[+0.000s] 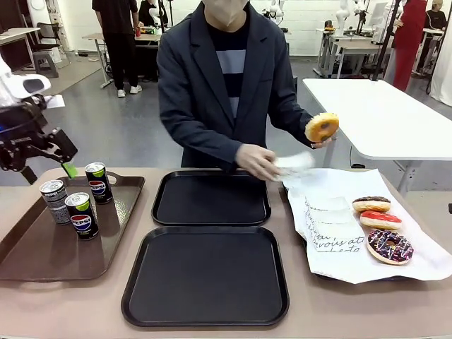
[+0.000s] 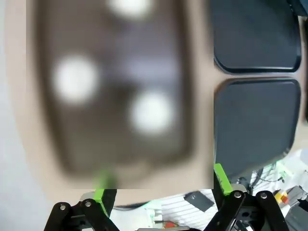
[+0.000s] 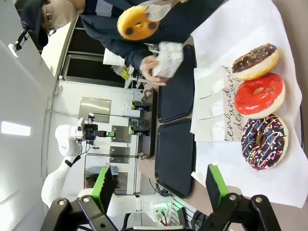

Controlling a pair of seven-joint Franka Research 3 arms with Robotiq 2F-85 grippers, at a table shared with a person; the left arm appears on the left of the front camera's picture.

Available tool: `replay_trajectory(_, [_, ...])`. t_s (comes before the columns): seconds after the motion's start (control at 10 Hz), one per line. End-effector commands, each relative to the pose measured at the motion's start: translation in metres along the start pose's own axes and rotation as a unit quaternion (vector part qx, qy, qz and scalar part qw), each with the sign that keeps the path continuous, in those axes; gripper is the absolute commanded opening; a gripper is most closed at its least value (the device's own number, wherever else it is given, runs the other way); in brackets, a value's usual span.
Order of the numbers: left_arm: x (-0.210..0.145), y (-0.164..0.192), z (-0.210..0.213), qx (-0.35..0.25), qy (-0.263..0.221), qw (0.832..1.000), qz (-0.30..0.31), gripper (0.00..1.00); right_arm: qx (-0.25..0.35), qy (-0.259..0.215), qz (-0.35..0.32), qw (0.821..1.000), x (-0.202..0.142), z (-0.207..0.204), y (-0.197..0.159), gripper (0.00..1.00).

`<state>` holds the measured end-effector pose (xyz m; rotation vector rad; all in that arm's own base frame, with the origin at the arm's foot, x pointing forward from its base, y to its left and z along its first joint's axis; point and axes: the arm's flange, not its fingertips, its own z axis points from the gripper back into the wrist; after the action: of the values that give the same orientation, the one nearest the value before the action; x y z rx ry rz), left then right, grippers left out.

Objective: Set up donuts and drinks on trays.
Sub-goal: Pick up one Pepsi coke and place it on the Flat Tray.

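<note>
Pepsi can [image 1: 82, 215]: read "PEPSI" | white paper [image 1: 339, 256]: bore black script, only "vous" legible

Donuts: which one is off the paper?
The yellow-orange donut, held up by the person; the chocolate donut, red donut and sprinkled donut lie on the paper.

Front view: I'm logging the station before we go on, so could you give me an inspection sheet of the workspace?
Surface: beige table, shared with a person at the far side.
Job's things: far black tray and near black tray, both bare; three cans upright on the brown tray; three donuts on white paper; a yellow donut held up by the person.
Clutter: a white sleeve in the person's other hand.
Grippers: left gripper open, above the brown tray; right gripper open, holding nothing.
Cables: nothing seen.
Surroundings: white tables and people behind.
</note>
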<state>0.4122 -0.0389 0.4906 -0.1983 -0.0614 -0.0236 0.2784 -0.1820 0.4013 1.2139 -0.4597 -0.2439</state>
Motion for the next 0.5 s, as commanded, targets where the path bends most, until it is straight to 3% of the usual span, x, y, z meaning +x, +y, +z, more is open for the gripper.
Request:
replay_trajectory(0.0, [0.013, 0.001, -0.026, 0.018, -0.021, 1.000, 0.008, 1.00, 0.005, 0.000, 0.002, 1.000, 0.000, 0.000, 0.000, 1.00])
replay_trajectory(0.2, [0.015, 0.000, -0.043, 0.035, -0.031, 0.999, 0.001, 1.00, 0.005, 0.000, 0.002, 1.000, 0.000, 0.000, 0.000, 1.00])
replay_trajectory(0.3, [0.010, -0.003, -0.043, 0.013, -0.036, 0.999, -0.013, 1.00, 0.005, 0.000, 0.002, 1.000, 0.000, 0.000, 0.000, 1.00])
replay_trajectory(0.4, [0.017, 0.002, -0.039, 0.015, -0.020, 1.000, -0.009, 1.00, 0.005, 0.000, 0.002, 1.000, 0.000, 0.000, 0.000, 1.00])
